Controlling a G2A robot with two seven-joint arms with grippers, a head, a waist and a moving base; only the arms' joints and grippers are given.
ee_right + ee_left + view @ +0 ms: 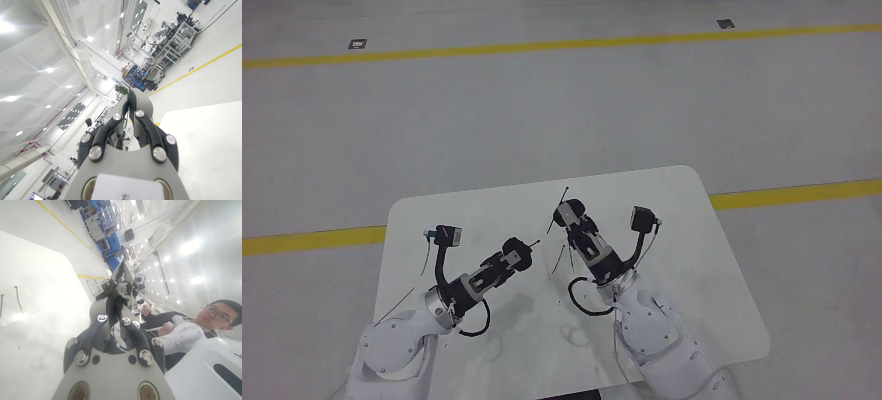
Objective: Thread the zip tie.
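Right gripper point(130, 92) is clenched hard on the zip tie point(563, 196). The thin black strap is pinched between the pads, one end poking out past the tips and the rest trailing down toward the table point(692, 260). That lifted hold keeps the strap free to be fed.

Left gripper point(525, 246) sits just beside it, tips aimed at its partner and also closed. A fine dark strand juts from it, probably the end of a second tie, though I can't be sure.

Further out, spare ties point(19, 300) lie flat on the table.
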